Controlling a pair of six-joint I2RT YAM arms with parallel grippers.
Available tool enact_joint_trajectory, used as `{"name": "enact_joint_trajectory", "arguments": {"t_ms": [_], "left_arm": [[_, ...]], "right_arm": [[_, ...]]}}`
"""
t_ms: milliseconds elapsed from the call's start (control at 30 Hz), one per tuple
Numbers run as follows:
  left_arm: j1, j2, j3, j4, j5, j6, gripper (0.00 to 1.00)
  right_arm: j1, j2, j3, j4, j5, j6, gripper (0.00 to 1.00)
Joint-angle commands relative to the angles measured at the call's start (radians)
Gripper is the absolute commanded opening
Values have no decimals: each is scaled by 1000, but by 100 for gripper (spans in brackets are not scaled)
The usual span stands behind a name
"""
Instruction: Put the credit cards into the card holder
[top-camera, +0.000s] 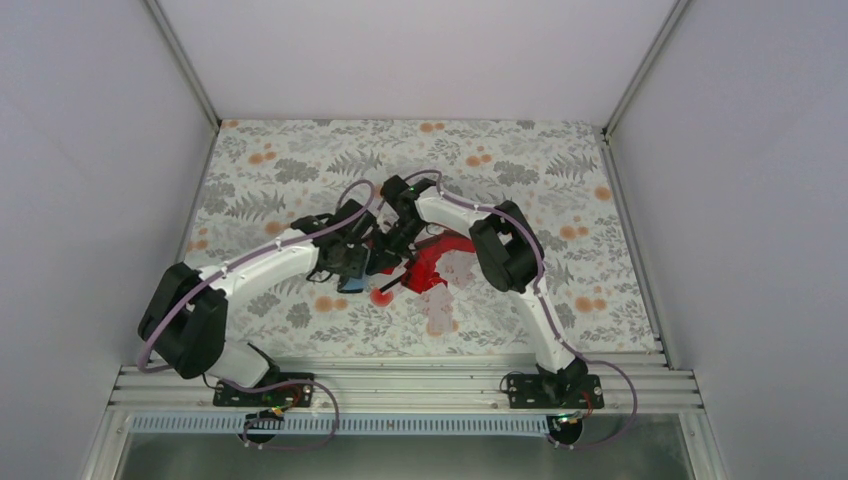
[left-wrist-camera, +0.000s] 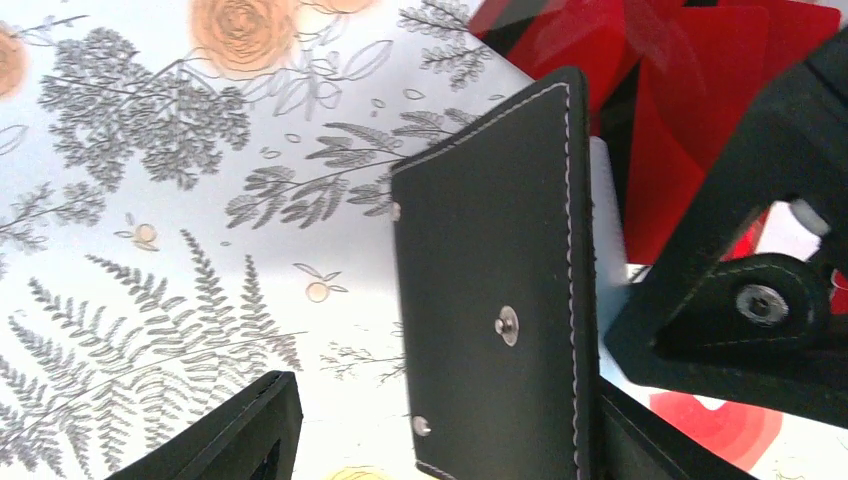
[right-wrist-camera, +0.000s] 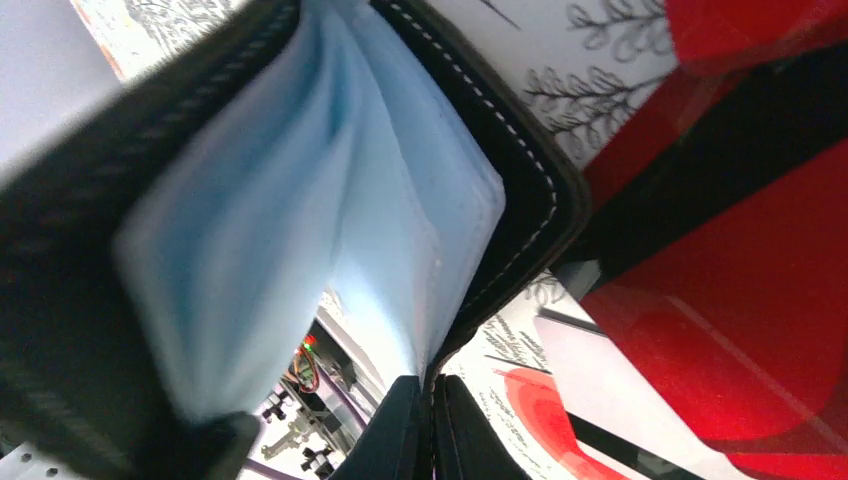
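Left tool (top-camera: 353, 268), floral table (top-camera: 300, 160), pale walls (top-camera: 400, 50)

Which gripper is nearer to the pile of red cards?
Right. The right gripper is at the left edge of the red cards; the left gripper is farther left, by the card holder.

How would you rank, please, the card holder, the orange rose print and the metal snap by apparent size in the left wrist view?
1. card holder, largest, though nearest the camera.
2. orange rose print, partly cut off by the top edge.
3. metal snap on the holder, clearly smallest.
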Motion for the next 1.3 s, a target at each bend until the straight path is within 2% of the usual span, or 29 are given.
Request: {"name": "enact_joint_trajectory", "arguments": {"t_ms": [0,167,533,633,967,1100,1267], "left_arm": [[22,-47,21,-37,-54,-29,66],[44,-55,-3,-31,-54,-33,65],[222,-65,-96,35,82,-34,62],[226,-76,-110,68,134,-22,61],[294,-21,-98,44,160,-65,61],[328,-37,-107,53,218,-68,60],[335,-43,-123,55,218,-55,58]], "right_arm": [[0,-45,-25,-35,10,-20,4],[-1,-40,-25,-27,6,-20,4],[-8,-35,-49,-5,18,-40,4],[-12,-32,-70,10,21,-43,4],[-23,-18,-72,15,80,-57,4],[-23,-19,-78,18,102,-64,6],[-24,-14,-76,15,121,-65,11]]}}
